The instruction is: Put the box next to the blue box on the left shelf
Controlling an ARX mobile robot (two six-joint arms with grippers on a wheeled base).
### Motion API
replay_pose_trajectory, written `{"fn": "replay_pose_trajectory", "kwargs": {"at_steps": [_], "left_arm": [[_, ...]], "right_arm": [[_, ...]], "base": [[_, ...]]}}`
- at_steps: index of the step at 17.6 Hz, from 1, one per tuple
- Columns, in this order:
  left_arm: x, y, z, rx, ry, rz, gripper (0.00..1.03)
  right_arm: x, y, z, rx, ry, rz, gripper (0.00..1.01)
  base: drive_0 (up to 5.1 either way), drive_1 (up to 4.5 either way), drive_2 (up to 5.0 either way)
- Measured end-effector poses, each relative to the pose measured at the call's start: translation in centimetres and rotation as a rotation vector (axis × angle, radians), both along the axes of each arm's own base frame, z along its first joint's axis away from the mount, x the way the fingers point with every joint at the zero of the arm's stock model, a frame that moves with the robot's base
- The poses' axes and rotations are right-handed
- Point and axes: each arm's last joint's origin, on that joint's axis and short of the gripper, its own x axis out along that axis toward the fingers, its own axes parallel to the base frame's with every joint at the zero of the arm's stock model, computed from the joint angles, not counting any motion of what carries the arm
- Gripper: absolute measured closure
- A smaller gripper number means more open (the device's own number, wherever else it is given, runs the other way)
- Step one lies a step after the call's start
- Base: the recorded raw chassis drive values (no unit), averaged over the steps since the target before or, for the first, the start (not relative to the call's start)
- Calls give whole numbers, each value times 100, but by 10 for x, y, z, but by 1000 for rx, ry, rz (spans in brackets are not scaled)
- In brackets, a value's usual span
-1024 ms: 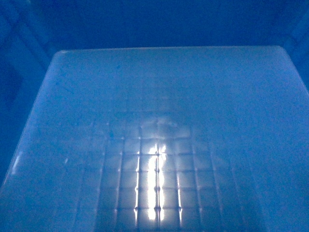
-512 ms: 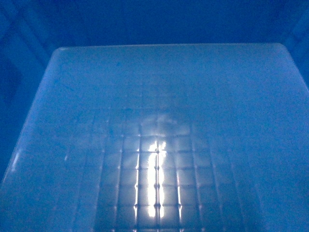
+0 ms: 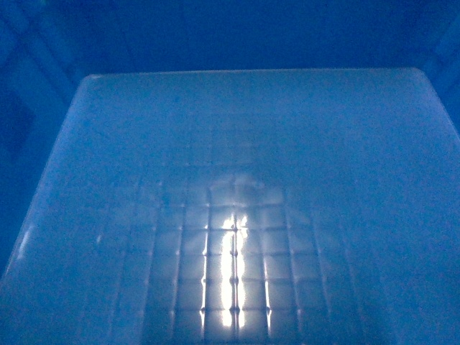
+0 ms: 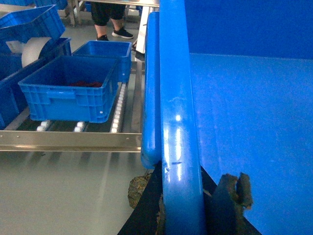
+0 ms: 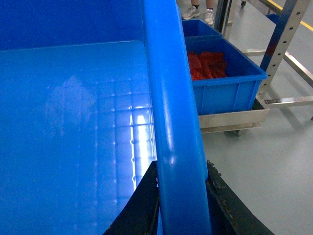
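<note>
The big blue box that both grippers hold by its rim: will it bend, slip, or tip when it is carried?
The box looks like thick moulded plastic, so it probably stays stiff. Its rim is glossy and rounded, so it might slide in the left gripper and right gripper. It appears empty, so probably light, and held on opposite sides it seems unlikely to tip.

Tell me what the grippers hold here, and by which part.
Both clamp the box by its rim: left gripper on one side lip, right gripper on the opposite lip.
</note>
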Motion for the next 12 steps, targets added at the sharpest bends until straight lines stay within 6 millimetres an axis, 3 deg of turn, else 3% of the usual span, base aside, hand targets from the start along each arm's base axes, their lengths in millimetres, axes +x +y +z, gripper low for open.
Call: {"fn": "replay_pose_trajectory", "kwargs": {"at_steps": [12], "left_arm": [[0, 0, 0, 0, 0, 0, 94]], "right_arm": [[0, 0, 0, 0, 0, -1, 83]], "base": [[0, 0, 0]]}}
